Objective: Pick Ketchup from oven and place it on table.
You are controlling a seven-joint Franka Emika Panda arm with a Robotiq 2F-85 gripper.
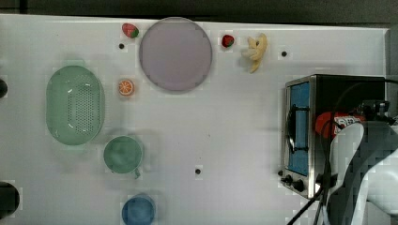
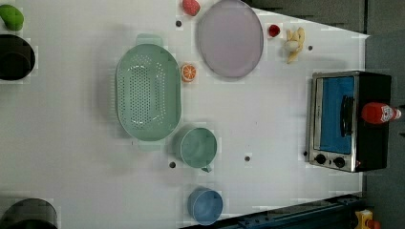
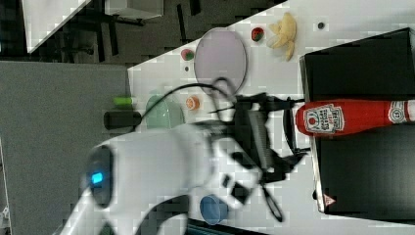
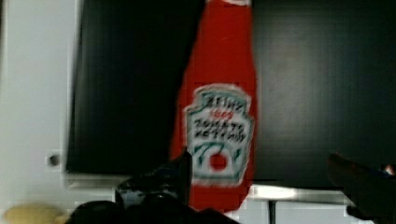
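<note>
The red ketchup [image 3: 352, 117] bottle with a white label lies on the black top of the oven [image 3: 362, 171], its base at the front edge. In the top view the ketchup [image 1: 328, 123] shows beside my white arm [image 1: 366, 164], over the oven [image 1: 300, 131] at the top view's right. The left view has the ketchup [image 2: 379, 113] on the oven [image 2: 334, 119]. My gripper [image 3: 292, 128] is open, one finger on each side of the bottle's base end. In the wrist view the gripper [image 4: 259, 182] straddles the ketchup [image 4: 219, 121]. The white table [image 1: 225, 117] spreads around the oven.
On the table stand a lilac plate [image 1: 175, 54], a green colander [image 1: 75, 104], a green cup [image 1: 123, 154] and a blue cup [image 1: 138, 210]. An orange slice [image 1: 126, 87], two strawberries [image 1: 130, 30] and a banana [image 1: 255, 50] lie near the plate. Black cables [image 1: 324, 187] hang by the oven.
</note>
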